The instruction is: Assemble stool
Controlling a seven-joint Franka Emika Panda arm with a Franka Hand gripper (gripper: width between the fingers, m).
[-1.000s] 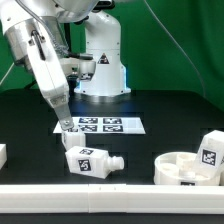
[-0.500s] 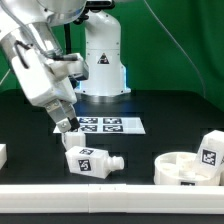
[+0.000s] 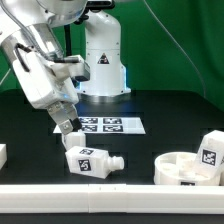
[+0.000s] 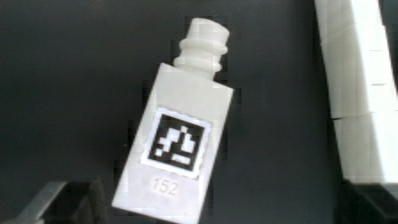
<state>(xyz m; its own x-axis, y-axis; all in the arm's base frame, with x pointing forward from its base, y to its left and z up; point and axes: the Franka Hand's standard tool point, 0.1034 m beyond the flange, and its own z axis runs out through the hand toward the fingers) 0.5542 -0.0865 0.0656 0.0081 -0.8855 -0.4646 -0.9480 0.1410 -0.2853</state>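
Exterior view: the pincer (image 3: 68, 128) hangs with its jaws spread wide and nothing between them. One leg (image 3: 90, 160) lies on its side on the table (image 3: 150, 110), just below the pincer tips and apart from them. Its threaded peg points away from the pincer, toward the exterior view's right. The seat (image 3: 183, 168) sits well apart from the pincer, toward the exterior view's right, hollow side up. A second leg (image 3: 210, 150) stands at the seat's far edge; whether it rests in a compartment or only beside the seat cannot be told. A third white part (image 3: 3, 153) shows at the frame edge on the pincer's other side. The marker board (image 3: 100, 125) lies just behind the pincer.

Progress, as a judgement: assembly is at an early stage.
- Done: the pincer is lined up over the first leg, ready for a pick.
- Left: grasp that leg, carry it to the seat, seat its peg, then repeat for the other legs. No leg appears joined to the seat.

Labels: in the wrist view the leg carries one black-and-white square tag (image 4: 178, 142). Small print below the tag reads as 152 (image 4: 166, 185). The seat, second leg and marker board carry tags too. No brand name is legible.
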